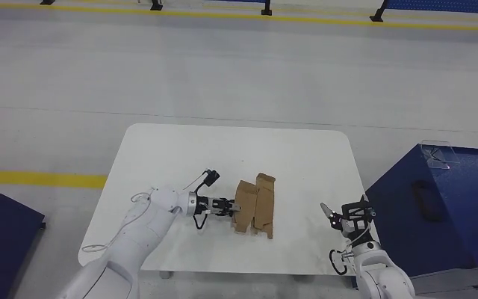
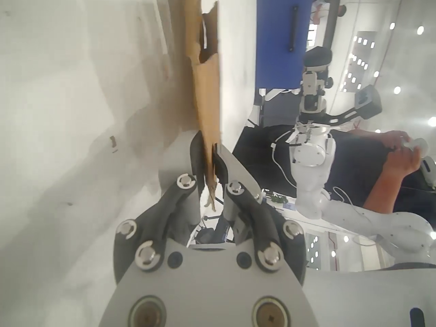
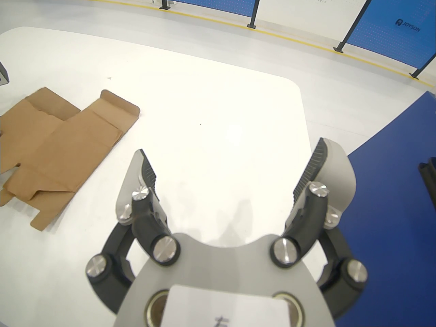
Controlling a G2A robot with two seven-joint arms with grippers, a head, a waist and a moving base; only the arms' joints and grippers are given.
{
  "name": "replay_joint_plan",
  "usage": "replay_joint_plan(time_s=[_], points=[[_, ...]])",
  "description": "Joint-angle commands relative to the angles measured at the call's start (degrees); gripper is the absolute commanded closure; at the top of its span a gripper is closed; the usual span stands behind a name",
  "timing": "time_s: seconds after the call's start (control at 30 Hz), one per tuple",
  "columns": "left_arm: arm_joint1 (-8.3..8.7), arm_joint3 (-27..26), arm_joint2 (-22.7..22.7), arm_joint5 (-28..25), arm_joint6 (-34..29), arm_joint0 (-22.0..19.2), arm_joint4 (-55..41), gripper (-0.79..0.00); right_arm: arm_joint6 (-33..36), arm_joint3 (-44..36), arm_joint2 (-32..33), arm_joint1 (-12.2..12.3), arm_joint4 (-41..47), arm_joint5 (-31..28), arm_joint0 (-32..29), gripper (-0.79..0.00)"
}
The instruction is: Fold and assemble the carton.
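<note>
**Work surface.** You see a white table with rounded corners, standing on a pale floor. The right wrist view shows its bare top running out to the far corner.

**Cabinet.** A blue cabinet stands just beside the table's right edge. Its dark side fills the near corner of the right wrist view, and you find it again behind the table in the left wrist view.

**Carton.** The brown carton is unassembled. It lies opened out and largely flat on the near half of the table, roughly midway between the two arms. In the right wrist view you can trace its creased panels and a rounded tuck flap at the end towards the far side of the table. The left wrist view meets the sheet edge-on, so it appears there as a thin brown strip.

**Left gripper.** The left gripper is at the carton's left edge. Its two fingers are pressed together on the cardboard, with the sheet pinched between the pads.

**Right gripper.** The right gripper sits near the table's right edge, close to the cabinet and well apart from the carton. Its fingers are spread wide with nothing between them.
</note>
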Motion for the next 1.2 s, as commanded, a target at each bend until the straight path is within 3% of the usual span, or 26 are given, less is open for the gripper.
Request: replay_joint_plan(time_s=[0.0,0.17,0.27,0.33,0.43,0.57,0.67,0.77,1.07,1.1,1.13,1.17], points=[[0.08,-0.3,-0.7,-0.8,-0.7,-0.2,-1.8,0.0,0.0,0.0,0.0,0.0,0.0,0.0,0.0,-0.785],[2.29,-7.1,-2.0,-1.4,-0.1,1.0,-3.9,0.0,0.0,0.0,0.0,0.0,0.0,0.0,0.0,-0.785],[5.46,-15.5,-3.5,-2.6,1.1,3.8,-4.1,0.0,0.0,0.0,0.0,0.0,0.0,0.0,0.0,-0.785],[8.5,-23.2,-5.6,-3.9,2.3,6.9,-3.7,0.0,0.0,0.0,0.0,0.0,0.0,0.0,0.0,-0.785],[13.82,-36.9,-10.9,-4.4,2.9,13.9,-2.5,0.0,0.0,0.0,0.0,0.0,0.0,0.0,0.0,-0.785],[20.52,-56.9,-21.3,-0.8,-0.7,25.9,-3.4,0.0,0.0,0.0,0.0,0.0,0.0,0.0,0.0,-0.785],[24.34,-69.0,-29.8,1.2,-2.7,34.7,-5.1,0.0,0.0,0.0,0.0,0.0,0.0,0.0,0.0,-0.785],[27.1,-76.9,-36.4,1.9,-3.4,41.6,-5.7,0.0,0.0,0.0,0.0,0.0,0.0,0.0,0.0,-0.785],[27.62,-78.1,-37.5,2.2,-3.7,42.7,-6.0,0.0,0.0,0.0,0.0,0.0,0.0,0.0,0.0,-0.776],[27.62,-78.1,-37.5,2.2,-3.7,42.7,-6.0,0.0,0.0,0.0,0.0,0.0,0.0,0.0,0.0,-0.388],[27.62,-78.1,-37.5,2.2,-3.7,42.7,-6.0,0.0,0.0,0.0,0.0,0.0,0.0,0.0,0.0,-0.363],[27.62,-78.1,-37.5,2.2,-3.7,42.7,-6.0,0.0,0.0,0.0,0.0,0.0,0.0,0.0,0.0,-0.391]])
